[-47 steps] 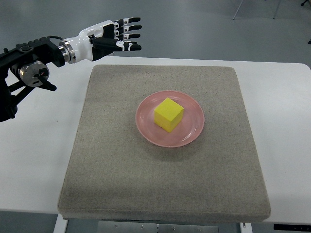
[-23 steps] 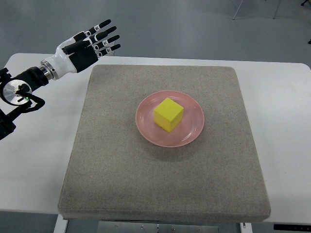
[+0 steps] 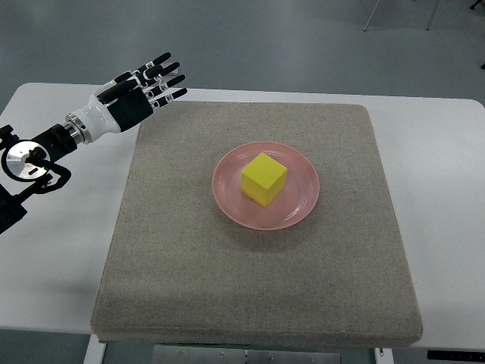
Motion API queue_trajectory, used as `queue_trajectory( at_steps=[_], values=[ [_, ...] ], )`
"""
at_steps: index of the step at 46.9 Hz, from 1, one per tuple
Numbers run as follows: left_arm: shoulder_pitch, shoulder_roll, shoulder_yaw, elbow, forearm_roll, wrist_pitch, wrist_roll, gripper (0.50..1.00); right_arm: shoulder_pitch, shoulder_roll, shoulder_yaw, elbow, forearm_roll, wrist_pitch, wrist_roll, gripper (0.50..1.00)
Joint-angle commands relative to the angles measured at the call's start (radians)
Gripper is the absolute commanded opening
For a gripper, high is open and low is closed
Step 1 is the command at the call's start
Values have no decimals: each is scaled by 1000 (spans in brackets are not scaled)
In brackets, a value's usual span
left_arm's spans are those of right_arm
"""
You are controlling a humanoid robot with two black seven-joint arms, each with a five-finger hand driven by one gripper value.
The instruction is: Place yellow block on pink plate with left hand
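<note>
One left hand, fingers spread and empty, well apart from the yellow block.

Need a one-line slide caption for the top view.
Yellow block sits on pink plate, left hand open, away at the mat's far-left corner.

A white table fills most of the view, seen steeply from above. A large square mat of grey-beige, felt-like fabric with rounded corners lies flat on it, covering the middle and leaving bare white strips on the left and right. Beyond the table's far edge is a grey floor, with thin furniture legs at the top right.
</note>
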Motion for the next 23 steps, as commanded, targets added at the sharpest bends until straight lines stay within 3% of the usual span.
queue_trajectory(
  at_steps=[1, 23],
  values=[
    [0, 4, -5, 7, -1, -20, 1, 994, 0, 0, 0, 0, 0, -1, 1, 924],
    [3, 39, -3, 18, 3, -56, 9, 994, -12, 0, -2, 0, 0, -1, 6, 924]
  ],
)
